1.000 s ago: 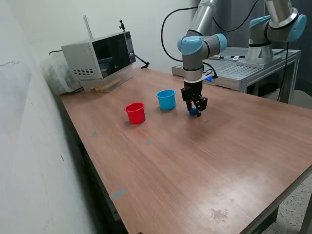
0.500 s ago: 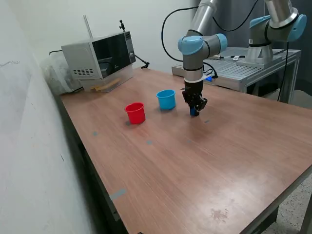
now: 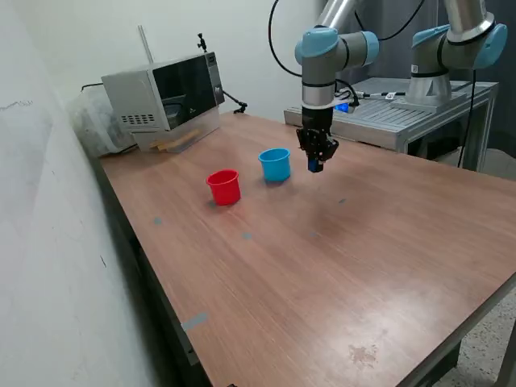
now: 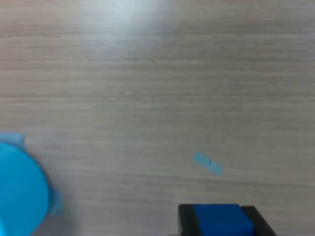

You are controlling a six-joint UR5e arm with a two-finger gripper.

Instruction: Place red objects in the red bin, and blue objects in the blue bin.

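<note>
My gripper (image 3: 314, 164) hangs above the table, a little to the exterior view's right of the blue bin (image 3: 275, 164), and is shut on a small dark blue cube (image 3: 314, 166). In the wrist view the blue cube (image 4: 216, 221) sits between the black fingers (image 4: 185, 222), and part of the blue bin (image 4: 19, 189) shows at the frame's edge. The red bin (image 3: 224, 187) stands on the table to the exterior view's left of the blue bin. No other red objects are visible.
A microwave (image 3: 164, 97) sits at the back of the wooden table (image 3: 322, 258) near the wall. A second robot arm (image 3: 451, 48) stands on a metal bench behind. Small bits of blue tape (image 4: 207, 163) are stuck to the tabletop.
The gripper closed on the blue cube at the table surface and has lifted it up, shifting slightly toward the blue bin.
</note>
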